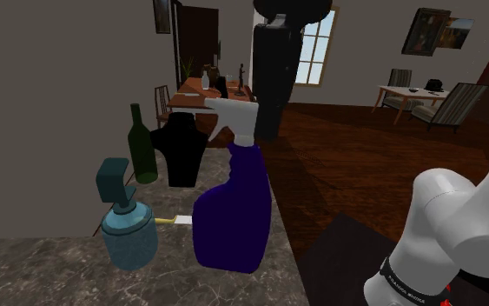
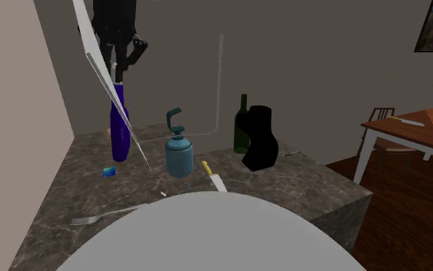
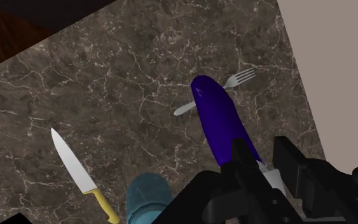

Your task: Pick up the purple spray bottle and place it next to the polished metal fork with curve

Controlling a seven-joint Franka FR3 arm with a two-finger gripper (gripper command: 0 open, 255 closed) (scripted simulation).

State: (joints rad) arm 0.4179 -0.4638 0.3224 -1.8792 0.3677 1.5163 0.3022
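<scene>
1. Shoulder view: the purple spray bottle stands upright over the marble counter, near its floor-side edge. A teal bottle is just beside it.
2. Second exterior view: the gripper is closed on the bottle's neck, so the pick looks done and the placing remains. The fork lies well apart, with bare stone around it and a wall close by.
3. Wrist view: the fingers clasp the white neck. The knife lies clear of the fork.
</scene>
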